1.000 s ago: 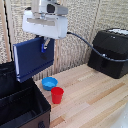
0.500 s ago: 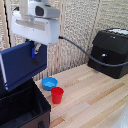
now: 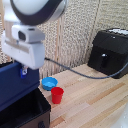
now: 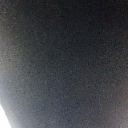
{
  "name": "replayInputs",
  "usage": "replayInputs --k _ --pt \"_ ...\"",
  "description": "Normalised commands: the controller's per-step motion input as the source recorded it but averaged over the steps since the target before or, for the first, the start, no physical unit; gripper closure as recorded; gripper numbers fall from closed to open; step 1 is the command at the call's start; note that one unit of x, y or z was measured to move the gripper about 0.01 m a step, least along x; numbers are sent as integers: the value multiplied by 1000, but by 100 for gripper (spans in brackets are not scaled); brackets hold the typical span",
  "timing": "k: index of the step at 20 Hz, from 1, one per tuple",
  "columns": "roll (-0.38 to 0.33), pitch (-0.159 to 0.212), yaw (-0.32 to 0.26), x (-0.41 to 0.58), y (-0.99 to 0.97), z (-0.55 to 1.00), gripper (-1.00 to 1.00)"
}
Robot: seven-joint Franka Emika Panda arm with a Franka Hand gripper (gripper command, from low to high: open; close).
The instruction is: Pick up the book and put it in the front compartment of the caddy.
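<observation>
The dark navy book (image 3: 17, 86) hangs on edge at the exterior view's left, directly over the black fabric caddy (image 3: 25, 116). Its lower edge sits at about the caddy's rim; which compartment lies under it I cannot tell. My gripper (image 3: 23, 69) is clamped on the book's top edge, with the fingers mostly hidden under the white hand. A dark surface (image 4: 65, 60) fills the wrist view; it looks like the book's cover held very close.
A red cup (image 3: 57, 95) and a small blue bowl (image 3: 49, 83) stand on the wooden table (image 3: 95, 105) just beside the caddy. A black hard-shelled machine (image 3: 107, 56) sits at the back on the exterior view's right. A black cable (image 3: 80, 74) trails across.
The arm has carried the book toward the exterior view's left and lower, still over the caddy.
</observation>
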Motion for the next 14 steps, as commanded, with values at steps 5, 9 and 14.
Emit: replayInputs --k 5,9,14 --pt "-118 0 -18 135 267 -288 -100" --pt "8 0 13 296 -350 28 -100" --pt "58 61 31 245 -399 133 -100"
